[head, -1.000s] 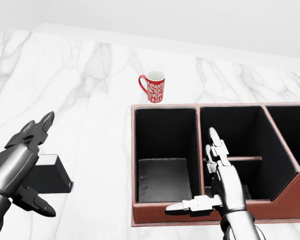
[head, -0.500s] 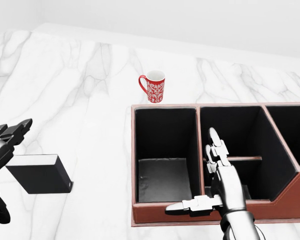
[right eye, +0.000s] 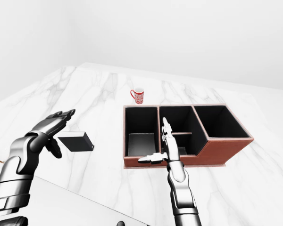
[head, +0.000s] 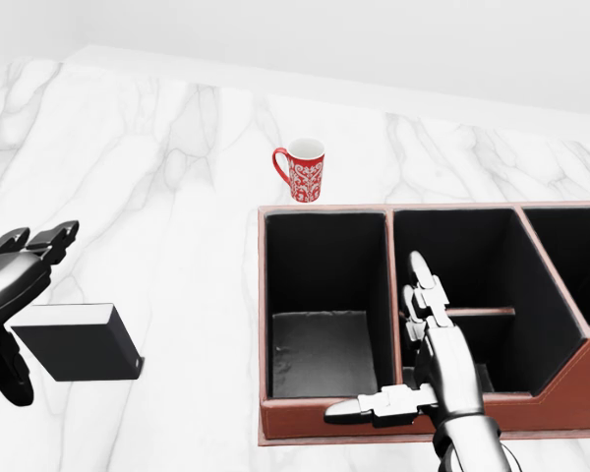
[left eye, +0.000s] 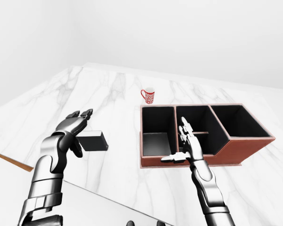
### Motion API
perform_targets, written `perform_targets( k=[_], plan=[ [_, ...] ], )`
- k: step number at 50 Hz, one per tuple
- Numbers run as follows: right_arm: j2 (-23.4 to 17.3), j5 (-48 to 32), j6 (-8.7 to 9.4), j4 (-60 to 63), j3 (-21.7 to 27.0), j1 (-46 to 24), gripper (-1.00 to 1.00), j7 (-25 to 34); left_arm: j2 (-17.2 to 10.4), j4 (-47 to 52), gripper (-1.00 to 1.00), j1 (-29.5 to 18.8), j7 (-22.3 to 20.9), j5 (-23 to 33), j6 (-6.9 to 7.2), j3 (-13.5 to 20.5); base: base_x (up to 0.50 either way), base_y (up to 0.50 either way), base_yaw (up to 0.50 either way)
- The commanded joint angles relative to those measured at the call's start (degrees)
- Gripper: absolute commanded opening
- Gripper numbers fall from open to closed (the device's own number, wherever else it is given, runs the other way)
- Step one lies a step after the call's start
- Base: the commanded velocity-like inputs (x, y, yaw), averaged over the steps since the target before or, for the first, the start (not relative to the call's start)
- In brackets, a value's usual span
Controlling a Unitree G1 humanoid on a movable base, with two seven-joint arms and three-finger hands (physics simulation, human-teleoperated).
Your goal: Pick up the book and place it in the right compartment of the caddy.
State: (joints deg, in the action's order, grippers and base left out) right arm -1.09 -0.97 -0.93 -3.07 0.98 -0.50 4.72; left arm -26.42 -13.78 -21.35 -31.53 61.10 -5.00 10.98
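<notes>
The black book [head: 79, 341] stands on edge on the white marble counter, to the left of the caddy. My left hand [head: 20, 310] hovers at the book's left end, fingers spread and open, thumb low beside the cover, holding nothing. The brown caddy [head: 324, 208] has four black-lined compartments; the right compartment [left eye: 238, 120] is the largest. Open as well, my right hand [head: 388, 344] stands upright over the caddy's near wall at the middle compartments, fingers pointing up and thumb out to the left.
A red patterned mug [head: 304, 169] stands on the counter just above the caddy's left compartment. In the left-eye view the counter's edge [left eye: 9, 160] runs along the lower left, with a grey surface below it.
My left hand, which reached over the book a second ago, drew off to the left and now hovers open at the book's left end. Book, caddy and right hand have not moved.
</notes>
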Motion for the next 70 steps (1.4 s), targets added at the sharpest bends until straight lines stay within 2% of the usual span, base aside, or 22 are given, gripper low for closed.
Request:
perform_targets(
  k=[1, 3, 10, 19, 24, 31, 46, 51, 55, 70],
  plan=[
    [0.0, -0.2, -0.06, 0.1, -0.1, 0.0, 1.00, 0.1, 0.0, -12.0, 1.00, -6.9, 4.9, 3.7, 0.00, -3.9, 0.00, 0.00, 0.00],
    [0.0, -0.1, 0.11, 0.3, -0.1, 0.1, 1.00, 0.2, -0.2, -16.4, 1.00, -8.6, 7.5, 5.4, 0.00, -5.0, 0.00, 0.00, 0.00],
    [0.0, -0.2, -0.24, 0.0, -0.1, 0.1, 1.00, 0.2, -0.4, -21.6, 1.00, -11.1, 9.2, 6.5, 0.00, -6.4, 0.00, 0.00, 0.00],
    [0.0, -0.3, 0.09, 0.5, -0.1, 0.2, 1.00, 0.3, -0.5, -36.5, 1.00, -18.7, 16.8, 9.5, 0.00, -9.3, 0.00, 0.00, 0.00],
    [0.0, -0.3, -0.10, 0.2, -0.1, 0.1, 1.00, 0.3, -0.5, -43.2, 1.00, -21.0, 20.5, 10.6, 0.00, -11.0, 0.00, 0.00, 0.00],
    [0.0, -0.3, -0.51, -0.4, -0.1, 0.0, 1.00, 0.4, -0.9, -49.5, 1.00, -23.7, 23.5, 10.9, 0.00, -12.1, 0.00, 0.00, 0.00],
    [0.0, -0.1, -0.15, 0.0, -0.1, -0.1, 1.00, 0.3, -1.7, -55.5, 1.00, -24.4, 28.5, 11.9, 0.00, -13.5, 0.00, 0.00, 0.00],
    [0.0, -0.1, -0.36, -0.4, -0.1, -0.2, 1.00, 0.3, -1.4, -56.4, 1.00, -24.7, 29.3, 12.0, 0.00, -13.8, 0.00, 0.00, 0.00],
    [0.0, -0.1, 0.20, 0.3, -0.1, 0.0, 1.00, 0.2, -1.0, -57.1, 1.00, -25.0, 30.1, 11.8, 0.00, -14.0, 0.00, 0.00, 0.00],
    [0.1, -0.3, -0.27, -0.1, -0.3, 0.0, 1.00, 0.3, -0.2, -58.2, 1.00, -24.8, 32.0, 11.4, 0.00, -14.5, 0.00, 0.00, 0.00]
  ],
)
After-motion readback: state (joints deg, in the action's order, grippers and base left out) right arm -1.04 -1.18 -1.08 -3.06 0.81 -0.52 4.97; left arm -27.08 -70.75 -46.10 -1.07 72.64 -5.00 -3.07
